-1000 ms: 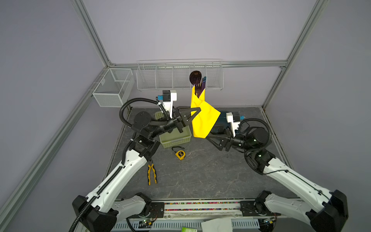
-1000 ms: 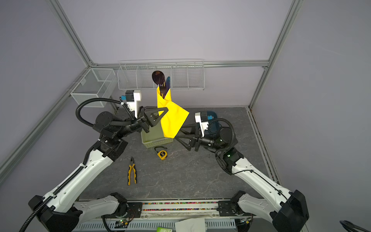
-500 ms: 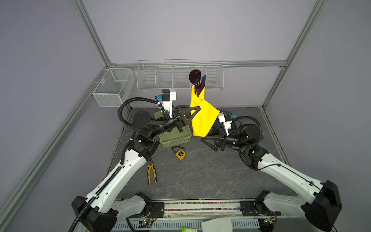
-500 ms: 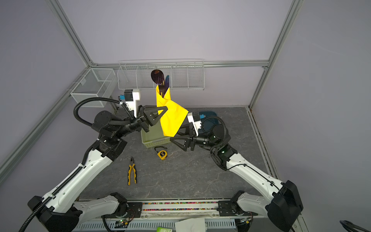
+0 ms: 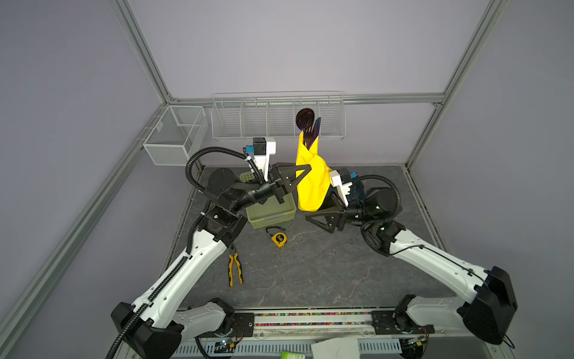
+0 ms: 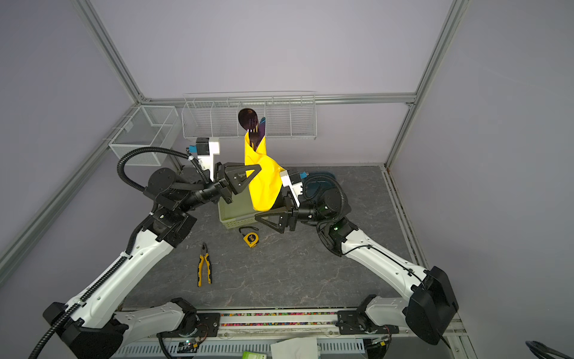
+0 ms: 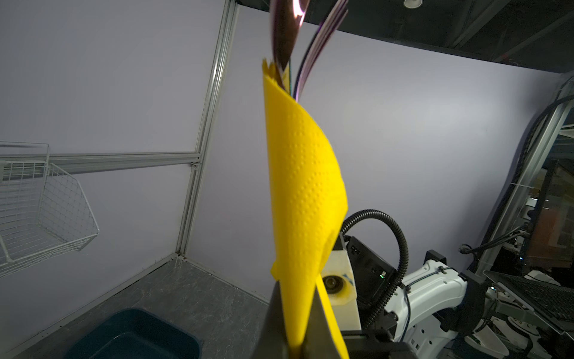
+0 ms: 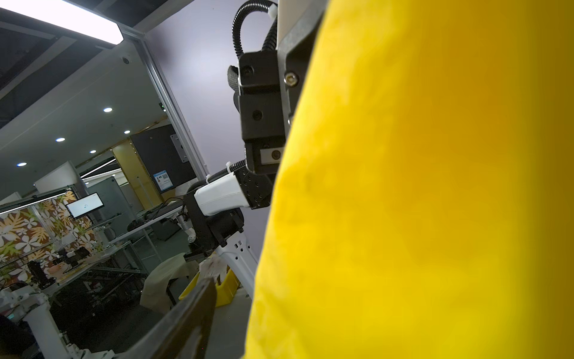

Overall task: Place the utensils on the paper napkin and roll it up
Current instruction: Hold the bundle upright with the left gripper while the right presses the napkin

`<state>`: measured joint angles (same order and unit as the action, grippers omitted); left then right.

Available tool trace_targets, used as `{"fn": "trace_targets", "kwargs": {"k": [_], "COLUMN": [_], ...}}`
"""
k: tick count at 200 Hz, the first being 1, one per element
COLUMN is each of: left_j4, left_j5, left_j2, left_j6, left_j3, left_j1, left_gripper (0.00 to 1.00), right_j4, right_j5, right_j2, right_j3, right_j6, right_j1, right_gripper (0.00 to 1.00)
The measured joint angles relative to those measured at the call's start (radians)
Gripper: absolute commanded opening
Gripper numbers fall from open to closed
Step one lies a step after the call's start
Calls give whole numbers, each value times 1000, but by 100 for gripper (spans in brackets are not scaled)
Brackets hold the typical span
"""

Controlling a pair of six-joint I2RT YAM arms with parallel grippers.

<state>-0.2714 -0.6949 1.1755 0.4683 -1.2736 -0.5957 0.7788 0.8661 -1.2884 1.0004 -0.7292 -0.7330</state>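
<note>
left hand clenched on napkin | roll upright in air, utensils poking out above that hand | right hand spread open, roll's lower end apparently between its jaws, so nearer

Both top views are bright, evenly lit and sharp, with bowed edges. In the right wrist view the paper napkin blurs up close; a ceiling light glares

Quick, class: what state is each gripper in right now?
Left gripper: shut on the paper napkin wrapped round the utensils.
Right gripper: open, jaws wide beside the napkin's lower end.
</note>
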Motion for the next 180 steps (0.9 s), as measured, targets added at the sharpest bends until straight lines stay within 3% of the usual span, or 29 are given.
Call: {"fn": "trace_targets", "kwargs": {"k": [39, 90, 121, 153, 180], "left_j4": [15, -10, -23, -39, -52], "left_j5": [-2, -17, -30, -46, -55], "left_j2": [0, 1, 1, 1, 1], "left_j6": [-10, -6, 2, 17, 25], "left_j3": [-4, -4, -4, -4, -4], "left_j1": [0, 0, 0, 0, 0], "left_gripper": [0, 0, 0, 0, 15], "right_j4": [-59, -77, -80, -78, -81], "right_j5": [-40, -83, -90, -91, -86], "right_j2": [3, 3, 3, 3, 3], "right_j3": [0, 2, 2, 4, 10], "right_j6": [38, 48, 47, 50, 57], "right_j1": [-3, -3, -2, -2, -2], "right_gripper": [66, 34, 22, 15, 14]}}
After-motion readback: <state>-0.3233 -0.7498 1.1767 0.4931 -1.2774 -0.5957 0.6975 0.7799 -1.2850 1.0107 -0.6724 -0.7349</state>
